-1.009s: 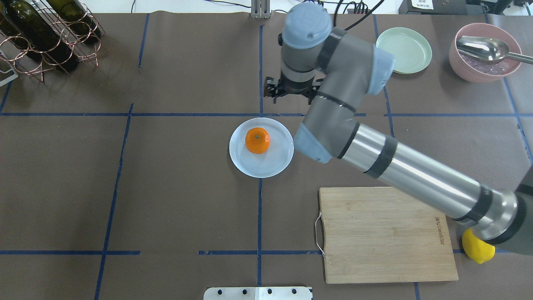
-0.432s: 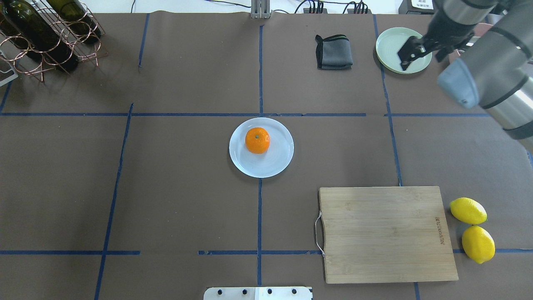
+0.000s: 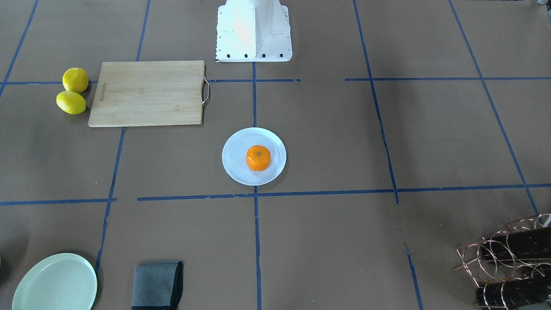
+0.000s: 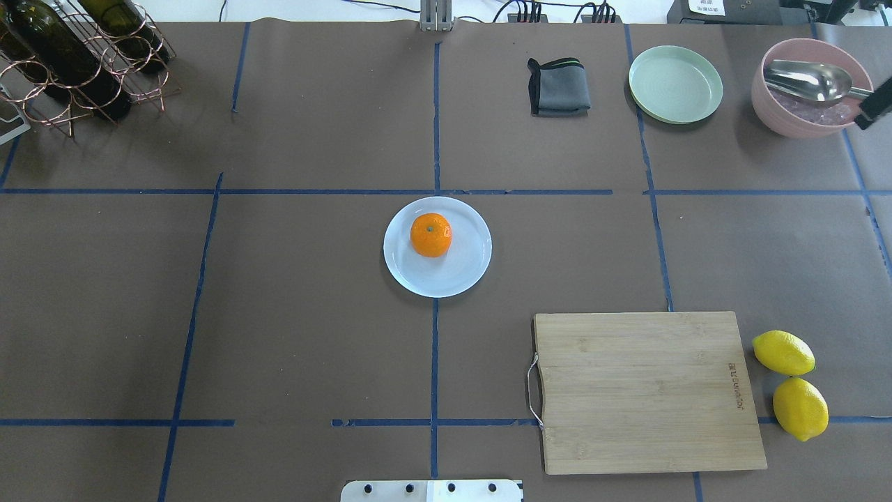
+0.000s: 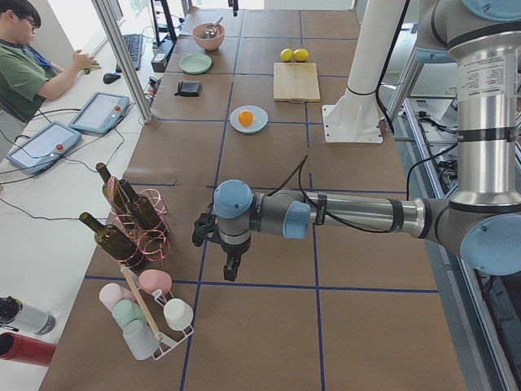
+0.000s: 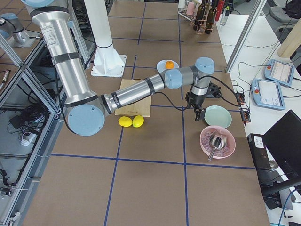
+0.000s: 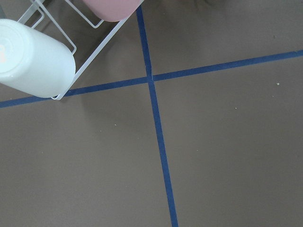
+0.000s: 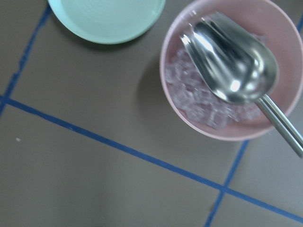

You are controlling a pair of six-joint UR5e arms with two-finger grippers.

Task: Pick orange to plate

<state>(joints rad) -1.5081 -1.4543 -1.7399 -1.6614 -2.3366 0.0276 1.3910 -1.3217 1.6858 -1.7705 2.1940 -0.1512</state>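
Note:
The orange point(image 4: 431, 235) sits on the round white plate point(image 4: 461, 273) near the table's middle, a little off the plate's centre; it also shows in the front view as the orange point(image 3: 258, 158) on the plate point(image 3: 234, 160). No gripper is near it. My right gripper point(image 6: 197, 111) hangs far to the right between the green plate and the pink bowl; only a black sliver of it point(image 4: 875, 110) enters the overhead view, and it is open. My left gripper point(image 5: 229, 265) hovers by the bottle rack at the table's left end; it is open too.
A wooden cutting board point(image 4: 648, 390) lies front right with two lemons point(image 4: 784, 353) beside it. At the back right are a grey cloth point(image 4: 559, 87), a pale green plate point(image 4: 674, 84) and a pink bowl point(image 4: 773, 111) holding ice and a metal scoop. A wine rack point(image 4: 77, 56) stands back left.
The right arm has swung away from behind the white plate to the far right, almost out of the overhead view. The orange has stayed on the plate.

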